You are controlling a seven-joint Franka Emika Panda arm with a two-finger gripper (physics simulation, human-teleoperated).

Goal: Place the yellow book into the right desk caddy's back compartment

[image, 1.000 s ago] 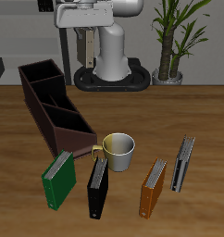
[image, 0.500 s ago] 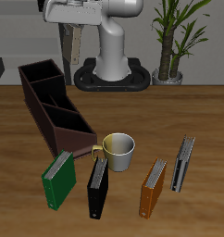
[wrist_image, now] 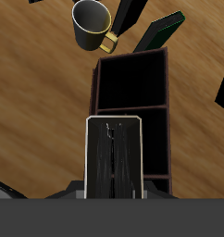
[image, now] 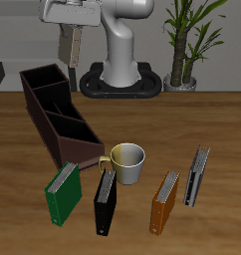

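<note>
My gripper [image: 70, 27] is shut on the yellow book [image: 70, 46] and holds it upright, high over the table's back, above the far end of the right desk caddy [image: 59, 118]. The caddy is a long dark maroon box with three sections. Its back compartment [image: 42, 82] is the tall-walled end farthest from the table's front edge. In the wrist view the book [wrist_image: 114, 157] is seen end on, pale-edged, and covers part of the caddy [wrist_image: 166, 93] below it. The back compartment is mostly hidden behind the book there.
A cream mug [image: 126, 161] stands beside the caddy's low front end. Near the front edge stand a green book [image: 63, 191], a black book [image: 106, 200], an orange book [image: 164, 202] and a dark grey book [image: 197, 176]. A potted plant [image: 182, 45] stands at the back.
My gripper has carried the yellow book sideways at the same height, from near the robot's base to above the caddy's far end. Nothing on the table moved.
</note>
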